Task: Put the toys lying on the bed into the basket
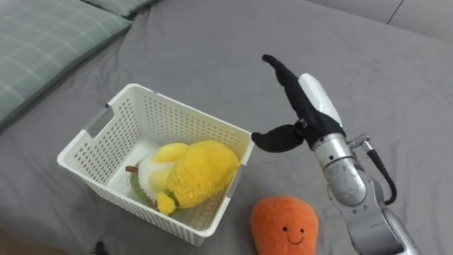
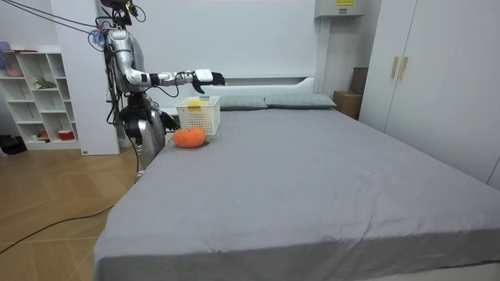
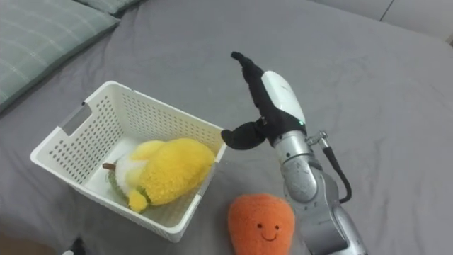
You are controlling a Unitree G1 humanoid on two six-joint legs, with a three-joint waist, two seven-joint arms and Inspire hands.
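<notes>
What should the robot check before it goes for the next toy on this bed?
1. Right hand free: ok, its fingers are spread and hold nothing.
2. Yellow toy put away: ok, it lies inside the basket.
3. Orange toy collected: not ok, it sits on the bed right beside the basket.
4. Room in the basket: probably ok, the end away from the yellow toy looks free.
5. Way from the right hand down to the orange toy: ok, nothing lies between them.
</notes>
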